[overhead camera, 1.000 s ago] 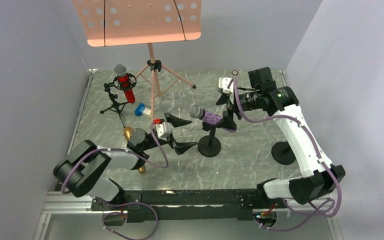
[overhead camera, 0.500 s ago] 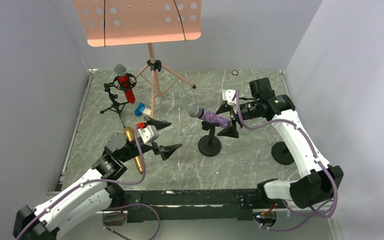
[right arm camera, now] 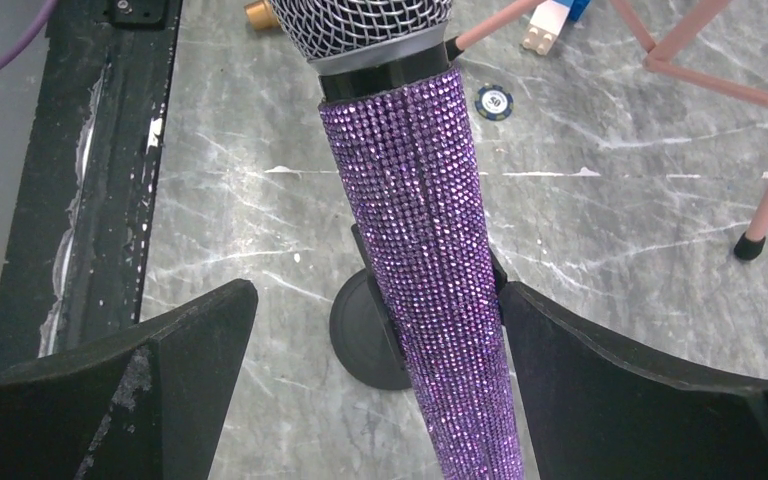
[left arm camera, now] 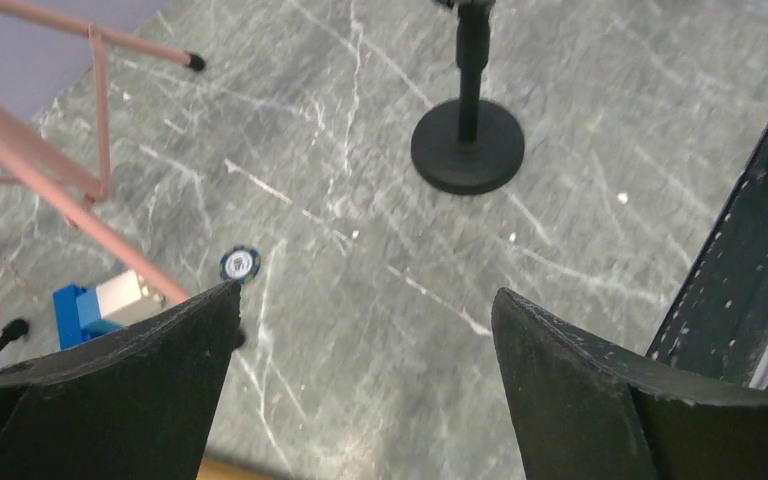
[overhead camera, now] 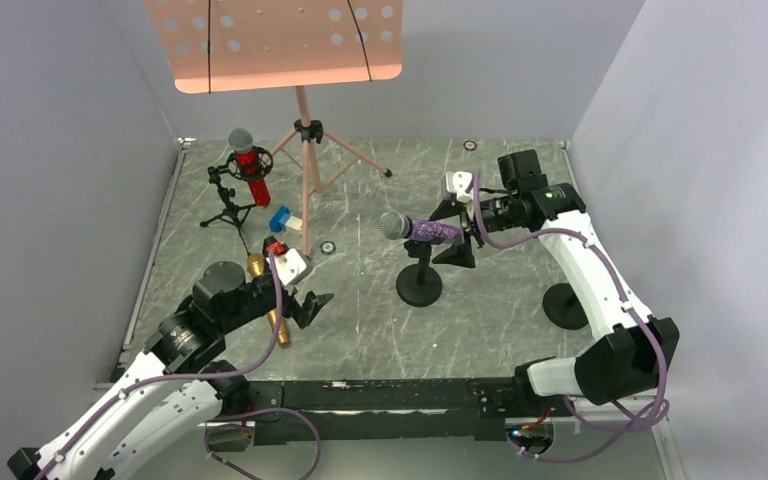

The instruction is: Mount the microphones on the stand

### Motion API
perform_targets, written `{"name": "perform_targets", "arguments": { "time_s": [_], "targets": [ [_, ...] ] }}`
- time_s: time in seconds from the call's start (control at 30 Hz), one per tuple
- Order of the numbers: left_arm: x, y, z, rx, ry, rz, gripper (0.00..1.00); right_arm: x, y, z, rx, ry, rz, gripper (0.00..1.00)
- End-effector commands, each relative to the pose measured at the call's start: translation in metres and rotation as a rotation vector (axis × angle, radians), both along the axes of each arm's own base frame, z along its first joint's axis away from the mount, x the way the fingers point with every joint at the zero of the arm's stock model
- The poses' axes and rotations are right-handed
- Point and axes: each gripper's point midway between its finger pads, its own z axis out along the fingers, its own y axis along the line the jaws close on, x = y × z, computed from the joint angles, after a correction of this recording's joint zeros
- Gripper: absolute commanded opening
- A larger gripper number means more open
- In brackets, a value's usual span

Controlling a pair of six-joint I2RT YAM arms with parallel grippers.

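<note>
Two of the three microphones sit in holders. The red microphone is in the tripod stand, well beyond the left fingertips. The purple microphone rests in the clip of the round-base stand.

Changes over the last second:

1. The left arm is drawn back toward its base, and the left gripper now hangs well short of the round-base stand. Its fingers stand fully apart and hold nothing.
2. The purple microphone lies more level across the clip than one second ago. The right gripper straddles the shaft with its fingers spread wide. A clear gap shows on only one side, so nothing is gripped.

The gold microphone lies flat on the table, just beside the left fingers and behind their tips, partly under the wrist. Contact with the wrist cannot be confirmed from overhead.

Assessment: the purple microphone appears seated, so the right gripper is free to back off along the shaft. The gold microphone remains unmounted, and the left gripper is now close enough to address it. A dark round base behind the right fingers is probably the remaining stand, though its upper part is hidden.
</note>
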Motion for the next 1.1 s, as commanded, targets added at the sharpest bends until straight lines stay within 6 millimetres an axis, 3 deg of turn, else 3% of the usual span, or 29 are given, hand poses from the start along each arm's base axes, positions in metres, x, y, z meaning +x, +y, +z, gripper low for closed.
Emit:
{"name": "perform_targets", "arguments": {
  "time_s": [0.0, 0.17, 0.37, 0.73, 1.07],
  "targets": [
    [-0.003, 0.019, -0.029, 0.064, 0.006, 0.057, 0.99, -0.002, -0.006, 0.018, 0.016, -0.011, 0.019, 0.99],
    [0.000, 0.024, -0.029, 0.074, -0.027, 0.078, 0.99, -0.003, -0.008, 0.027, 0.010, -0.043, 0.059, 0.99],
    [0.000, 0.026, -0.037, 0.113, 0.002, 0.079, 0.99, 0.004, -0.005, 0.017, 0.003, -0.035, 0.125, 0.99],
    [-0.002, 0.027, -0.032, 0.094, -0.019, 0.076, 0.99, 0.021, 0.004, -0.003, -0.023, 0.031, 0.139, 0.96],
    [-0.002, 0.026, -0.034, 0.104, -0.009, 0.074, 0.99, 0.020, 0.008, -0.007, -0.016, 0.065, 0.140, 0.74]
  ]
}}
